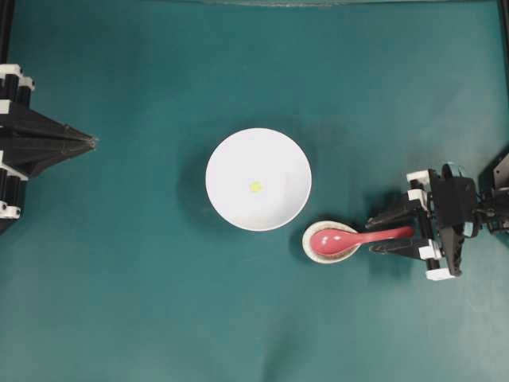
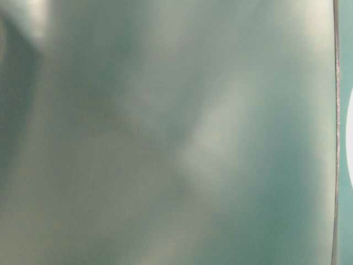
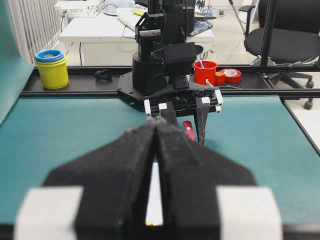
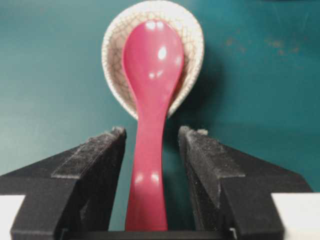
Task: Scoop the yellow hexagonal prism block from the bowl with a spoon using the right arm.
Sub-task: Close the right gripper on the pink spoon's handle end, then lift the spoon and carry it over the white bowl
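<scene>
The white bowl (image 1: 258, 179) stands mid-table with the tiny yellow block (image 1: 255, 187) lying in it. The pink-red spoon (image 1: 350, 237) lies with its scoop in the speckled spoon rest (image 1: 330, 243), to the right of the bowl and just below it. My right gripper (image 1: 371, 236) is open, with one jaw on each side of the handle. In the right wrist view the spoon (image 4: 150, 100) runs between the open jaws of the gripper (image 4: 151, 132), with a gap on both sides. My left gripper (image 1: 94, 142) is shut and empty at the far left.
In the left wrist view the shut gripper (image 3: 156, 125) faces the right arm (image 3: 170, 65). Behind the table rail stand stacked yellow cups (image 3: 51, 70), a red cup (image 3: 205, 72) and tape rolls (image 3: 230, 76). The table-level view is a teal blur.
</scene>
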Action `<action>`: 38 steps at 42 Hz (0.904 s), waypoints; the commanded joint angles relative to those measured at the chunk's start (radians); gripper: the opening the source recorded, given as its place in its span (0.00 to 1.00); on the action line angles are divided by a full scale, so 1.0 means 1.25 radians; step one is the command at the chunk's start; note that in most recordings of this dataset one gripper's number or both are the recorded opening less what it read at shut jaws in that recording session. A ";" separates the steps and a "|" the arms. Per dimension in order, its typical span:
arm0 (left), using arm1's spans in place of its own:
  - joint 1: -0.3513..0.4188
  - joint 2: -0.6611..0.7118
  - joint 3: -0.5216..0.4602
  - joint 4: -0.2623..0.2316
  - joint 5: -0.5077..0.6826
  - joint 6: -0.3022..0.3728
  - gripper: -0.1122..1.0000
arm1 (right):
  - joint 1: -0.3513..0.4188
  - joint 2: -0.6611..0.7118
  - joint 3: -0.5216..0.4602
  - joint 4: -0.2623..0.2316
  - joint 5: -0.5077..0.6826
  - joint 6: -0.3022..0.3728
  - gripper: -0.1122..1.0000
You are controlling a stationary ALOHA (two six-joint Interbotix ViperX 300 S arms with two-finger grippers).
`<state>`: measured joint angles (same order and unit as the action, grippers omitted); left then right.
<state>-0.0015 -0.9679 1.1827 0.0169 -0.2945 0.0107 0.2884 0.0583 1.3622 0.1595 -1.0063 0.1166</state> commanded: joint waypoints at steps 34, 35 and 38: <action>-0.001 0.007 -0.017 0.002 0.009 0.001 0.10 | 0.002 -0.106 -0.061 -0.002 0.075 -0.007 0.32; 0.000 0.006 -0.017 0.001 0.009 0.001 0.10 | 0.002 -0.117 -0.065 -0.002 0.093 -0.010 0.32; 0.000 0.005 -0.017 0.002 0.012 0.001 0.10 | -0.001 -0.174 -0.085 -0.002 0.177 -0.012 0.32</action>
<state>-0.0015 -0.9679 1.1827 0.0169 -0.2777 0.0107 0.2899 -0.0828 1.2870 0.1580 -0.8652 0.1043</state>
